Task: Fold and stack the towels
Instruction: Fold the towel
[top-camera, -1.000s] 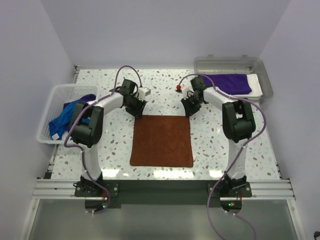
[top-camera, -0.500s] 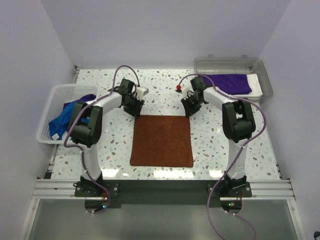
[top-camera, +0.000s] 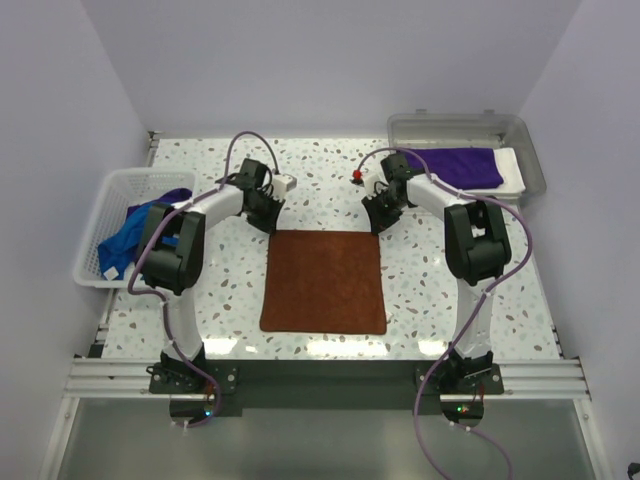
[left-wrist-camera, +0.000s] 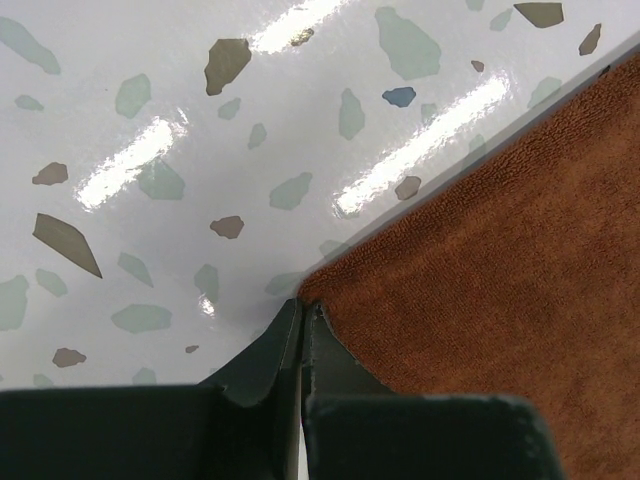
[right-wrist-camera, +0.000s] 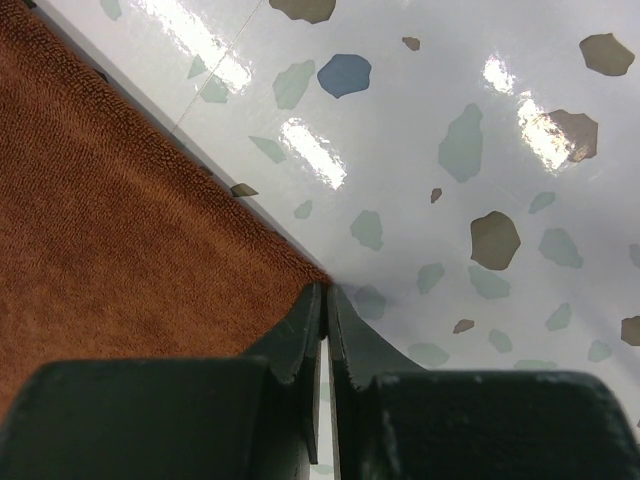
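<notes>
Rust-brown towel (top-camera: 324, 282) lies flat on the surface (top-camera: 230, 290), between the two arms. Left gripper (left-wrist-camera: 303, 310) is pinched shut on its far-left corner, and right gripper (right-wrist-camera: 326, 295) on its far-right corner; both corner tips vanish between the closed fingers. A purple towel (top-camera: 463, 167) lies folded in the far-right tray (top-camera: 530, 165). In the left basket (top-camera: 100, 220), a blue towel (top-camera: 120, 245) and a second purple towel (top-camera: 175, 197) are bunched, partly hidden behind the left arm (top-camera: 175, 250).

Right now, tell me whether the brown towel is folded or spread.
Spread. The brown towel lies flat on the table as one full square, with no layer doubled over.
</notes>
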